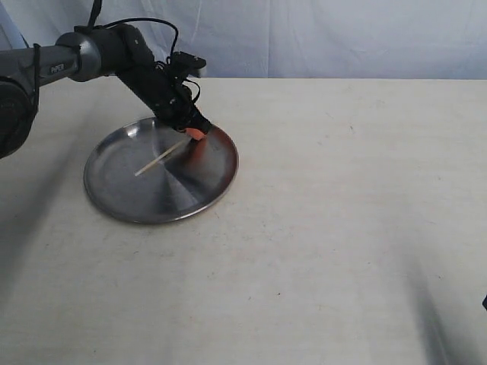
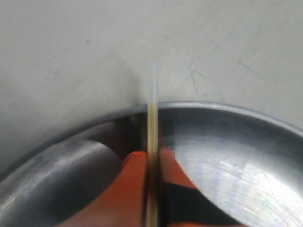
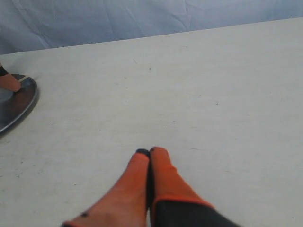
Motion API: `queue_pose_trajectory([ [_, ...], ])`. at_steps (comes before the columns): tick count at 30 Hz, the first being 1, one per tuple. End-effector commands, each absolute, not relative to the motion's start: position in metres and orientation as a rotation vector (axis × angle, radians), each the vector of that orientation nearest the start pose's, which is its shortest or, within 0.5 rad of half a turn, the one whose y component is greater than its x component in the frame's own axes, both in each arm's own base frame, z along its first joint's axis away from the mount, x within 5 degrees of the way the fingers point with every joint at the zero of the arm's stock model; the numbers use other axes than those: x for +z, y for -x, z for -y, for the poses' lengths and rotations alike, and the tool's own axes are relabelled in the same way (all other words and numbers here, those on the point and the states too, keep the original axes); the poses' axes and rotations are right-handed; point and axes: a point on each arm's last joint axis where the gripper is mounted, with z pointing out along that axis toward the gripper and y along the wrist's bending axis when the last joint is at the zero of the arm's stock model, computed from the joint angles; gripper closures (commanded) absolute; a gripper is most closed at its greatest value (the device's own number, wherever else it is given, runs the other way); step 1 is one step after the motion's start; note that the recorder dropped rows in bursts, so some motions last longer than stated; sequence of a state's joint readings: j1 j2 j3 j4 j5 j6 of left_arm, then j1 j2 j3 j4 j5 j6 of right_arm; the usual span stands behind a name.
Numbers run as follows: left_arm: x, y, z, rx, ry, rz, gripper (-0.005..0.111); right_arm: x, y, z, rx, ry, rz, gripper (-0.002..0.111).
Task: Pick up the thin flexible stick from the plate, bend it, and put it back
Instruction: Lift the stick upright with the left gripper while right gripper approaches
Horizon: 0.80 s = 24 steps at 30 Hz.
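The left pincer [image 2: 151, 158] is clamped on the stick [image 1: 160, 161], tips low over the plate [image 1: 152, 217] just inside its rim. A short end pokes past the tips and the rest runs back over the plate. The right pincer [image 3: 149, 152] is pressed together above the table [image 3: 213, 94], well apart from the plate.

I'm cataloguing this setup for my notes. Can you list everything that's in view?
plate: one, silver metal, on the table, left side of the exterior view
thin flexible stick: one, pale cream-yellow, over the plate, one end pinched near the rim
table: one, off-white, under everything
backdrop cloth: one, pale blue, behind the table
left arm: one, grey and black, reaching down to the plate
left gripper: one, orange-tipped, closed on the stick
right gripper: one, orange-tipped, shut, empty, over bare table
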<state>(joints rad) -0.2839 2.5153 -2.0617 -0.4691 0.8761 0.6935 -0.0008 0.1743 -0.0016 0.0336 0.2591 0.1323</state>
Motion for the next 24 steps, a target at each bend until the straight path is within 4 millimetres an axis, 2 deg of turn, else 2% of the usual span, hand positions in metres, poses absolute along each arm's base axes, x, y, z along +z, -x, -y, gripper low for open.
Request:
queue_pose_trajectory([
  [1, 0.146, -0.492, 0.182, -0.499, -0.965, -2.480, 0.107, 0.180, -0.066, -0.001, 0.119, -0.148, -1.904, 0.109],
  [5, 0.203, -0.481, 0.183, -0.561, -0.963, -2.405, 0.107, 0.180, -0.066, -0.001, 0.119, -0.148, -1.904, 0.109],
  [11, 0.246, -0.460, 0.183, -0.656, -0.943, -2.363, 0.107, 0.180, -0.066, -0.001, 0.119, -0.148, -1.904, 0.109],
  [13, 0.256, -0.452, 0.180, -0.695, -0.910, -2.369, 0.107, 0.180, -0.066, -0.001, 0.119, -0.148, -1.904, 0.109],
  [20, 0.267, -0.420, 0.163, -0.831, -0.790, -2.362, 0.107, 0.180, -0.066, 0.000, 0.088, -0.121, -1.905, 0.109],
  [24, 0.279, -0.389, 0.160, -1.004, -0.733, -2.275, 0.107, 0.180, -0.066, 0.001, 0.033, -0.075, -1.902, 0.109],
])
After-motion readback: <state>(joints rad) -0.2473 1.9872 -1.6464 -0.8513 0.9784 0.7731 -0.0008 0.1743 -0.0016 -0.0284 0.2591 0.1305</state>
